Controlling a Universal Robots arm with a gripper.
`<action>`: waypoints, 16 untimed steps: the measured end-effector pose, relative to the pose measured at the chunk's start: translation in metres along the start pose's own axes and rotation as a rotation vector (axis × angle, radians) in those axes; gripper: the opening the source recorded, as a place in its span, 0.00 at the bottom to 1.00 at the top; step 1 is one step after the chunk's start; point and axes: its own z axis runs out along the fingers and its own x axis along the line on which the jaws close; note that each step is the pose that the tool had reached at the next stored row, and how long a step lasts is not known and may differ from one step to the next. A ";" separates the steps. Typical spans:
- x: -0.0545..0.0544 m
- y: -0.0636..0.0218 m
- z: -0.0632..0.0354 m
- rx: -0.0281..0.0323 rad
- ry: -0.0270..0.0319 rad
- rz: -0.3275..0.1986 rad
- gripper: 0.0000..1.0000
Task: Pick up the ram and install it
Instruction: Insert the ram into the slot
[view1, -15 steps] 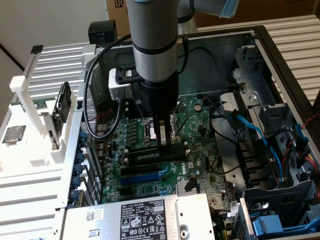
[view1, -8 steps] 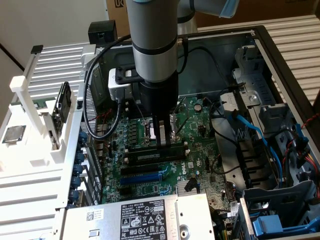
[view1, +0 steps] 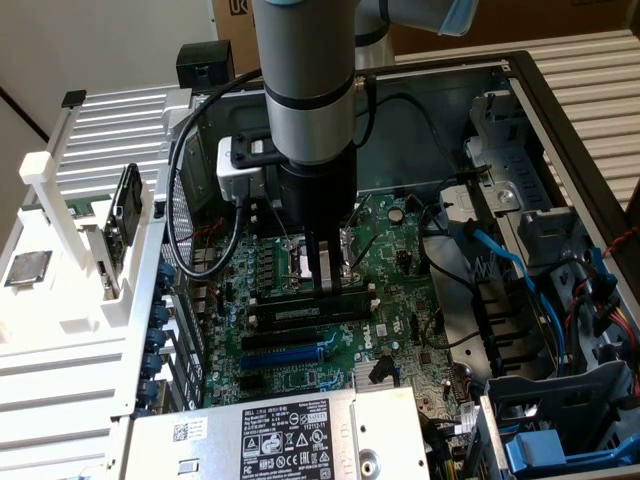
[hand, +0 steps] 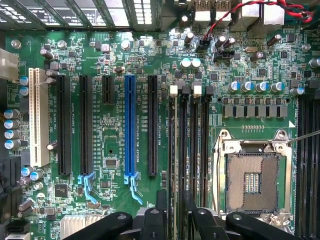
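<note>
The gripper (view1: 322, 285) is hanging straight down over the motherboard (view1: 400, 300) inside the open computer case (view1: 560, 110), and its jaws are standing spread, with a clear gap showing between the two black fingers (hand: 160, 202) in the wrist view. The ram (view1: 300, 313) is sitting upright in one of the long memory slots directly under the jaws, running crosswise to them, its flat side with the pale sticker facing the exterior camera. The fingertips are hovering just at its upper edge, one on either side, and are not pinching it. In the wrist view the bank of memory slots (hand: 195, 140) is running out from between the fingers, and the stick is showing edge-on there, so which of those slots is holding it cannot be told. On one side of the jaws the open processor socket (hand: 257, 182) is lying near them. On the other side the blue expansion slot (hand: 130, 125) is lying farther off, with a white slot (hand: 38, 117) well beyond it. In the exterior view, nearer the camera than the jaws, a grey power supply (view1: 290, 430) with a printed label is lying. Toward the exterior view's left of the jaws, outside the case, a white rack (view1: 60, 250) is standing well apart.
</note>
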 end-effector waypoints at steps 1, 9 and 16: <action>0.000 0.0000 0.0000 0.0000 0.0000 0.000 0.26; 0.000 0.0001 -0.0034 0.0000 0.0000 0.000 0.26; 0.000 0.0039 -0.0122 0.0041 -0.0002 0.000 0.26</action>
